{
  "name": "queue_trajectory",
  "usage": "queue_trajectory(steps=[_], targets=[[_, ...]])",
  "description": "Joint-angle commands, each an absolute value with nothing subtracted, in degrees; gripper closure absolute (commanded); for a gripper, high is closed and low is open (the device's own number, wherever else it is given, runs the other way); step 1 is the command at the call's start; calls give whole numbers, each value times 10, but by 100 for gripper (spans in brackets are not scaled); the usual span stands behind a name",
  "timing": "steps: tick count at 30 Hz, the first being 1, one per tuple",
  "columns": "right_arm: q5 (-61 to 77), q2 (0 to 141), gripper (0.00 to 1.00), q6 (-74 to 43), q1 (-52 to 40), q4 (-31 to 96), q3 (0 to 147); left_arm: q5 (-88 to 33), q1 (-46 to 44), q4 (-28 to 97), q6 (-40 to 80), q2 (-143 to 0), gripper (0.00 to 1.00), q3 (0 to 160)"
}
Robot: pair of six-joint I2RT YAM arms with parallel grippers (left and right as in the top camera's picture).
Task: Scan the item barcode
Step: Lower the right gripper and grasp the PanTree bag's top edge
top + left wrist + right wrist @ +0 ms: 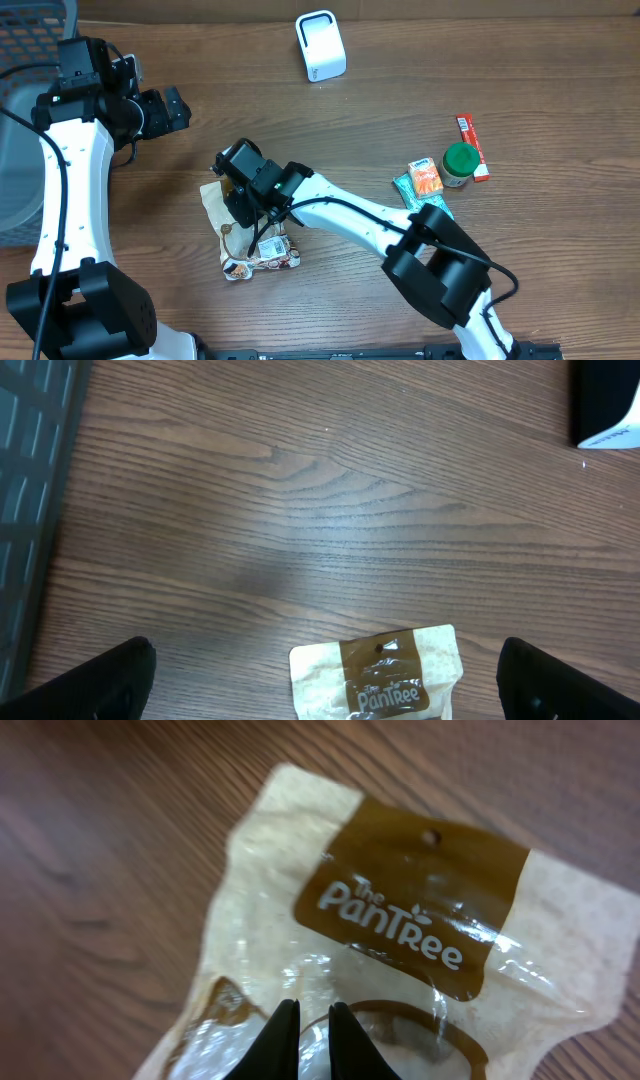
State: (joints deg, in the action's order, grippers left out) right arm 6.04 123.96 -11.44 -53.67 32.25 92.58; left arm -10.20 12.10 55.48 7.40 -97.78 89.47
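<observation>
Overhead: snack bag [255, 245] flat on the surface [400, 90], my right jaws at its upper end. The white scanner [320, 45] is well apart at the far edge with nothing between, a jar [460, 163] and packets [427, 178] off right. Left wrist: left jaws wide, empty. Right wrist: jaws narrow, still closing over the bag's film. Advice: hold more than loose film and lift level. Barcode not made out.
</observation>
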Motion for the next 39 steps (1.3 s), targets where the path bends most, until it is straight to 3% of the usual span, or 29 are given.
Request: queue_trajectory(steps=[1, 8, 14, 18, 25, 33, 35, 37, 39], targets=[[29, 1252, 90, -131, -539, 323, 921, -99, 120, 555, 79, -978, 0, 896], [-145, 1252, 93, -251, -516, 388, 921, -99, 120, 554, 79, -978, 0, 896], [-171, 1252, 96, -342, -462, 473, 924, -99, 120, 554, 79, -978, 0, 896], [-126, 1242, 96, -390, -427, 521, 924, -99, 120, 554, 79, -978, 0, 896], [84, 1226, 91, -390, -391, 536, 924, -99, 120, 555, 79, -978, 0, 896], [107, 1182, 90, -320, -367, 591, 958, -99, 120, 554, 79, -978, 0, 896], [101, 1163, 87, -287, -362, 590, 965, -99, 120, 554, 79, -978, 0, 896], [84, 1151, 69, -259, -358, 585, 966, -99, 120, 554, 79, -978, 0, 896], [46, 1148, 63, -233, -352, 584, 965, -99, 119, 554, 79, -978, 0, 896]])
